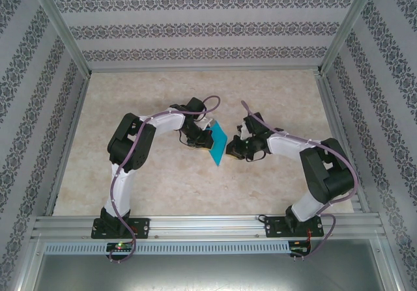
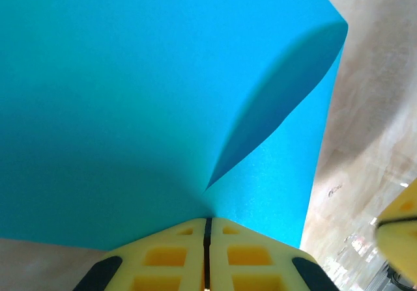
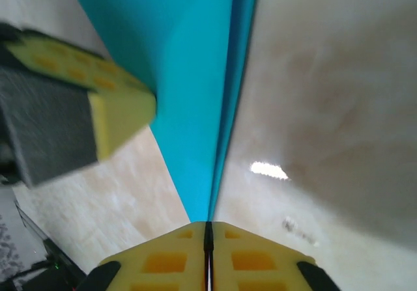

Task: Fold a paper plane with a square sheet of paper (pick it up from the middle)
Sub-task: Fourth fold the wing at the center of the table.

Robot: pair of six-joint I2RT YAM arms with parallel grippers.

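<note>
At the near edge of the table (image 1: 163, 193), a metal rail (image 1: 208, 224) carries the two arm bases, and a purple cable (image 1: 116, 190) runs up the left arm (image 1: 127, 144). The right arm (image 1: 326, 170) bends inward from the other side. Both arms reach toward the middle of the table, where they meet over open tabletop.

There the sheet of paper (image 1: 217, 145) lies folded on the table, between the two grippers. The left gripper (image 1: 207, 138) has its yellow fingers (image 2: 169, 255) pressed together on one edge of the sheet. In the left wrist view the blue paper spreads away from that pinch, with one flap curling up and casting a shadow on the layer under it. The right gripper (image 1: 229, 149) comes in from the opposite side, just beside the left one. Its fingers (image 3: 251, 258) are likewise closed, with the folded edge of the paper running straight into the seam between them. In that view one of the left gripper's yellow fingers sits close against the paper's face, blocking part of it.

Around the sheet the marbled tabletop lies bare. Farther off, metal posts (image 1: 62, 27) frame walls (image 1: 195, 30) covered in striped, patterned paper.
</note>
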